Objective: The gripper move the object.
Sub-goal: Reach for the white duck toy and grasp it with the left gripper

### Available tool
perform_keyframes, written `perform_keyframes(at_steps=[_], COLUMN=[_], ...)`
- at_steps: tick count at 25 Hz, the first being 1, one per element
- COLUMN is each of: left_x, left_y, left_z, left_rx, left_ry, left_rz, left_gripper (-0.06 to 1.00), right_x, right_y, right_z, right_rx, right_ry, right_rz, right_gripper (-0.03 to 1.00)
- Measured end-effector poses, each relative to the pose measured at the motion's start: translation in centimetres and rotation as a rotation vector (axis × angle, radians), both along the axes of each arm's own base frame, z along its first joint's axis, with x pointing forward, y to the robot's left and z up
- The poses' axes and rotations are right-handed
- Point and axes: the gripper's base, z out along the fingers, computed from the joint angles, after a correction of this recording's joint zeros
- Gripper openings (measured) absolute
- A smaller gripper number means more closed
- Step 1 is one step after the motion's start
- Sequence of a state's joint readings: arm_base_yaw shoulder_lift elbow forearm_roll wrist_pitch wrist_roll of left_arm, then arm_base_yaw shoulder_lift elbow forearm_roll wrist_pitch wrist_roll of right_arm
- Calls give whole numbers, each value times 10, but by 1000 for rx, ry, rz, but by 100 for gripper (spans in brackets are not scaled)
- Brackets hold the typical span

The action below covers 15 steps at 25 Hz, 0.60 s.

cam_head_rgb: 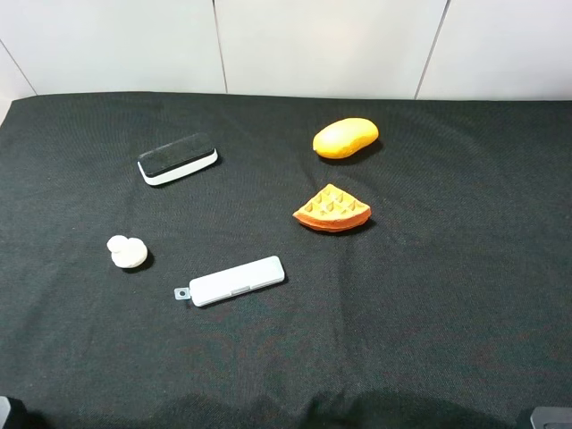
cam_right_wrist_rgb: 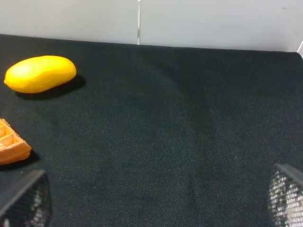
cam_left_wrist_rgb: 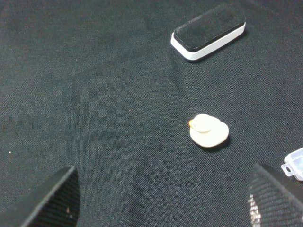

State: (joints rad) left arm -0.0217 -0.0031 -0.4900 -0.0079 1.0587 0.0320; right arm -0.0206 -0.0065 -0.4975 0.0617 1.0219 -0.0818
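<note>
The object, a small cream-white mushroom-like piece (cam_head_rgb: 127, 252), lies on the black cloth at the left. In the left wrist view it (cam_left_wrist_rgb: 209, 131) lies on the cloth ahead of my left gripper (cam_left_wrist_rgb: 163, 203), apart from it. The left gripper's two black fingertips (cam_left_wrist_rgb: 52, 201) stand wide apart with nothing between them. My right gripper (cam_right_wrist_rgb: 156, 198) is also open and empty, over bare cloth on the right side, far from the object. In the exterior high view only grey bits of the arms show at the bottom corners.
A black-topped white block (cam_head_rgb: 178, 159) lies behind the object. A flat white case (cam_head_rgb: 235, 281) lies to its right. An orange mango-shaped lump (cam_head_rgb: 345, 138) and an orange waffle wedge (cam_head_rgb: 332, 209) lie mid-right. A white wall bounds the back.
</note>
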Motion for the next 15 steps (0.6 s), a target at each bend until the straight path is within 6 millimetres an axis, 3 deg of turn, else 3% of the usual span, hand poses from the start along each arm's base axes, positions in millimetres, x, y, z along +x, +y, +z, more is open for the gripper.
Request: perform_keyframes(at_steps=[15], left_x=[2], left_y=[0], left_z=[6], left_rx=[0], left_ry=[7], left_rz=[0], left_gripper=[76], right_x=[0], right_y=[0], right_z=[0], right_rx=[0], right_ry=[0], right_rz=[0], right_gripper=[69])
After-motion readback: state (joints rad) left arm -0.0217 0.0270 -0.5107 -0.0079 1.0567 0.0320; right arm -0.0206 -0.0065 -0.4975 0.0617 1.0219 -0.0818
